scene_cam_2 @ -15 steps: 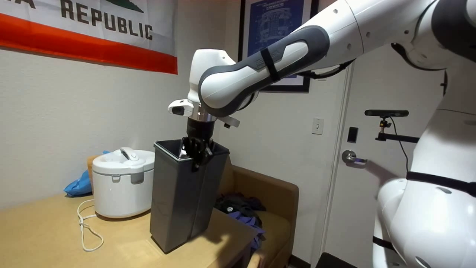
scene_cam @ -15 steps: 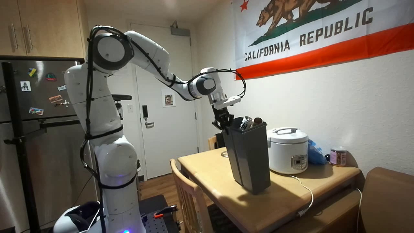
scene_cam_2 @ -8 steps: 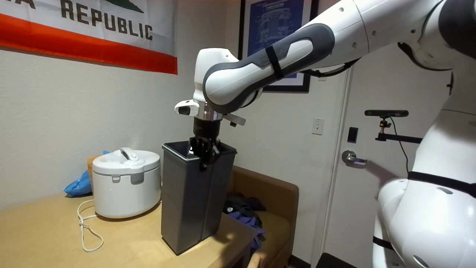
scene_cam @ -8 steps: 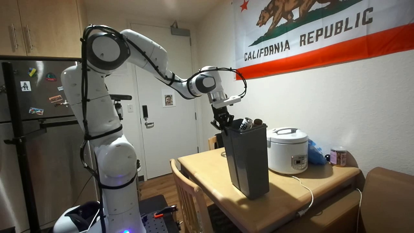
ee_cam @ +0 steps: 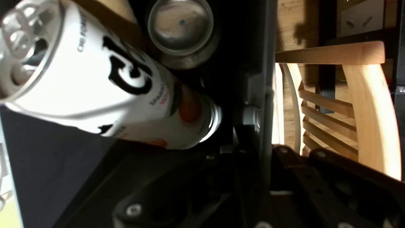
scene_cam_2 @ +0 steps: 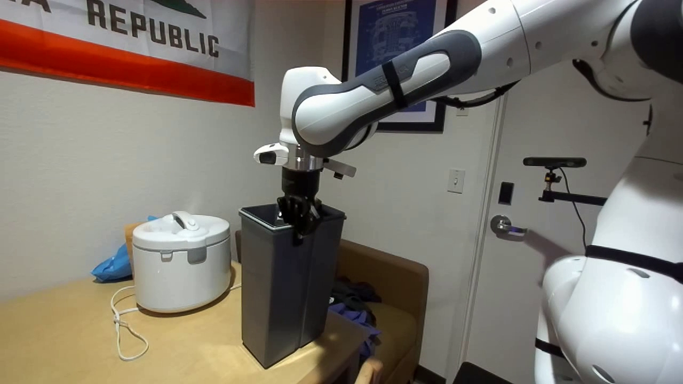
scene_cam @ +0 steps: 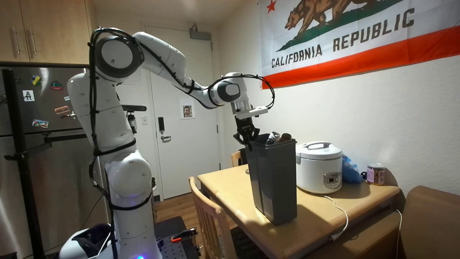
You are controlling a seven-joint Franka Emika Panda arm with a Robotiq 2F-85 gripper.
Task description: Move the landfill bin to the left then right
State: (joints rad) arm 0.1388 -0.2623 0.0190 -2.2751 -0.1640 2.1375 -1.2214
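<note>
The landfill bin, a tall dark grey open-topped box, stands on the table in both exterior views (scene_cam: 275, 180) (scene_cam_2: 275, 293). I cannot tell whether its base is slightly lifted. My gripper (scene_cam: 247, 143), also in an exterior view (scene_cam_2: 300, 226), points down at the bin's rim. In the wrist view one finger is inside and one outside the bin's wall (ee_cam: 268, 79), and the gripper (ee_cam: 260, 148) is shut on that wall. The fingertips are dark there. A white drink can (ee_cam: 95, 72) leans inside the bin, beside another can (ee_cam: 181, 27).
A white rice cooker (scene_cam: 320, 167) (scene_cam_2: 181, 266) with a loose cord stands beside the bin. A blue bag (scene_cam: 350, 169) and a jar (scene_cam: 376, 174) are behind it. A wooden chair (scene_cam: 212, 216) stands at the table's edge; a brown armchair (scene_cam_2: 384, 266) is beyond the table.
The gripper and bin have moved together away from the rice cooker, leaving a wider gap. In an exterior view they shifted to the right. The grip on the wall looks unchanged.
</note>
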